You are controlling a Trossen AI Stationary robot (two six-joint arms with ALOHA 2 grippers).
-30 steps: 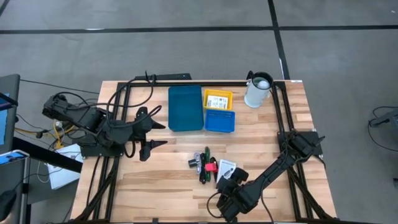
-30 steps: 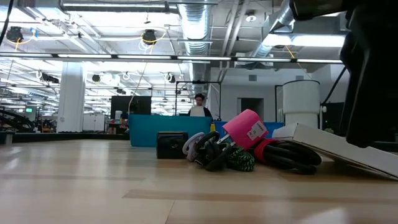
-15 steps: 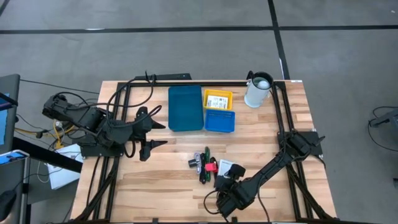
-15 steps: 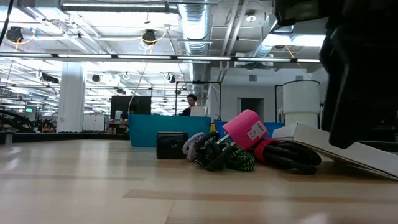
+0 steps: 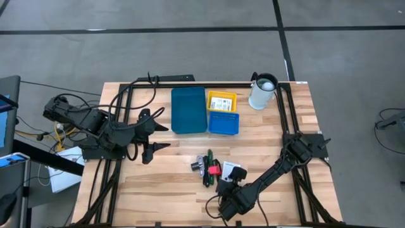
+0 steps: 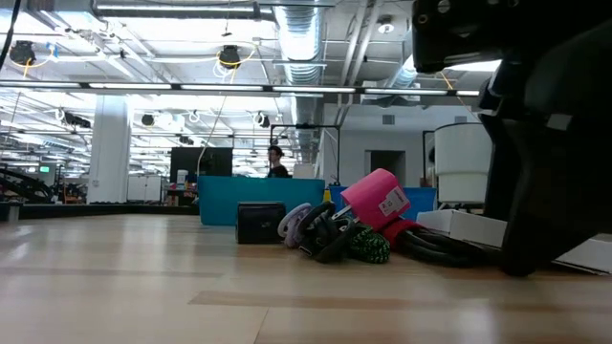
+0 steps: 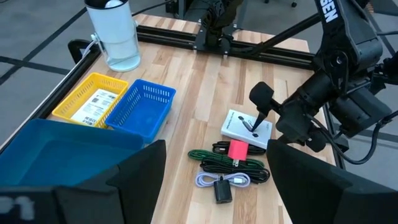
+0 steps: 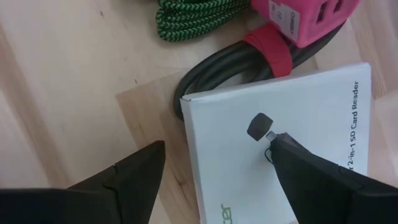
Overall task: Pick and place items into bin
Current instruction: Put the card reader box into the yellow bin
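Observation:
A heap of items lies at the table's near middle: a white printed box (image 5: 230, 168), a pink-red piece (image 5: 215, 170), green and black cords (image 5: 207, 168) and a small silver-white cord (image 5: 197, 166). My right gripper (image 8: 217, 142) stands open over the box, pointing steeply down. One finger is over the box's top, the other over bare wood beside the box's edge. The box leans on the black cord (image 8: 217, 65). My left gripper (image 5: 162, 137) hangs open, high at the table's left. The bin (image 5: 188, 109) of teal, yellow and blue trays stands at the far middle. My right gripper comes from above, slanting from the table's near side. The tip of one finger (image 7: 257, 118) meets the box's printed top face (image 8: 261, 155). The other finger (image 8: 134, 174) touches nothing. The box lies on the table with one edge on the black cord.
A white jug (image 5: 262, 92) stands at the far right, next to the yellow tray (image 5: 221, 101), which holds a white printed card (image 7: 93, 104). The blue tray (image 5: 223, 123) sits in front of it. Black frame rails (image 5: 297, 126) run along the table's sides.
My right gripper has gone down and a little toward the table's left, onto the white box, rolling about its own axis as it went; it stays open. The box, which leaned steeply on the cords, now lies flatter.

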